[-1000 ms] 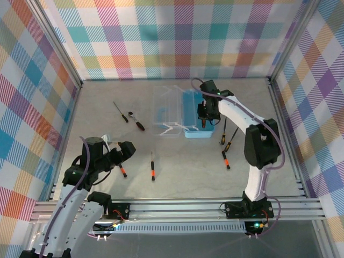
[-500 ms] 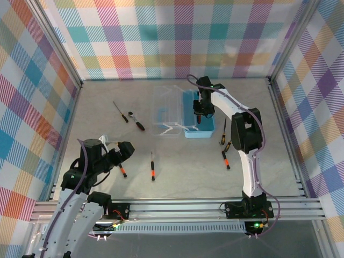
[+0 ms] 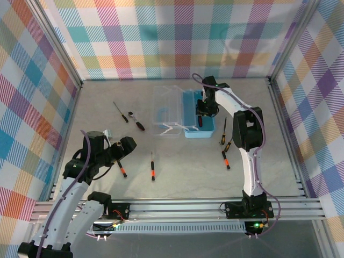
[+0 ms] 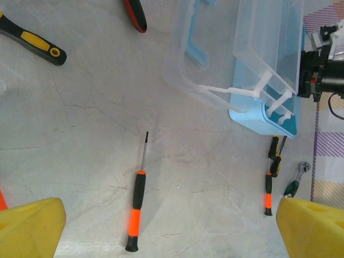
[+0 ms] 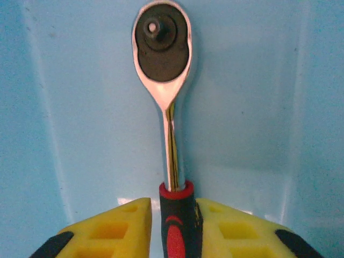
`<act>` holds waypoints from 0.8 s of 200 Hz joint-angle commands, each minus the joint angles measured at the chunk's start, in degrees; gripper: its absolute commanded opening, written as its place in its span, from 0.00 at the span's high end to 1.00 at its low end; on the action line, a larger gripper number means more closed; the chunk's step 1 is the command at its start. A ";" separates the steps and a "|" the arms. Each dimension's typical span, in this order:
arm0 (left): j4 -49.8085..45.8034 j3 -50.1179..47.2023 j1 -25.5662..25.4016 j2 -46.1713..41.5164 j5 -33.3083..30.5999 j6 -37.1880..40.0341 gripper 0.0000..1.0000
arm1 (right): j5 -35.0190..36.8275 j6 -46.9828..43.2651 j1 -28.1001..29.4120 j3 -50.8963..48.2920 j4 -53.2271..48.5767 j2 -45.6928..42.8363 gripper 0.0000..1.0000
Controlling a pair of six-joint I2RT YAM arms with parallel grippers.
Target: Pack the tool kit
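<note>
Flanking a ratchet's [image 5: 169, 134] red-and-black handle, the right fingers [image 5: 123, 226] sit close on either side; whether they pinch it cannot be told. Its metal head lies inside the one blue box [image 3: 189, 131], whose clear lid [image 3: 167, 110] is open to the left. Nearer, the left fingers [image 4: 27, 228] gape wide above an orange-and-black screwdriver [image 4: 135, 207]. Eight loose tools lie on the desk [image 3: 183, 166]: four to the left of the box, four to its right.
</note>
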 commanded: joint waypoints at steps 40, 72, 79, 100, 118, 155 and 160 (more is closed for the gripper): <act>-4.92 5.46 0.34 -1.63 1.88 2.14 0.00 | -0.68 0.79 -0.12 1.64 -2.70 -6.57 0.69; -4.42 5.69 0.34 -5.01 0.21 1.01 0.00 | 1.27 2.26 -0.18 -4.88 -1.95 -18.48 0.68; -4.09 5.39 0.34 -5.61 0.13 0.66 0.00 | 1.78 2.70 -0.14 -8.20 -1.08 -22.11 0.68; -4.56 3.68 0.40 -7.36 -2.18 -2.21 0.00 | 4.51 4.72 -0.16 -22.26 2.03 -35.60 0.67; -4.10 0.61 0.34 -9.80 -1.40 -4.22 0.00 | 7.29 6.33 -0.11 -36.69 4.83 -48.11 0.64; -0.53 -6.41 0.34 -14.89 0.38 -6.21 0.00 | 19.08 10.65 -0.48 -57.26 5.01 -64.40 0.50; 0.28 -6.96 0.34 -14.87 0.41 -6.37 0.00 | 21.20 11.75 -0.92 -58.65 4.21 -65.52 0.49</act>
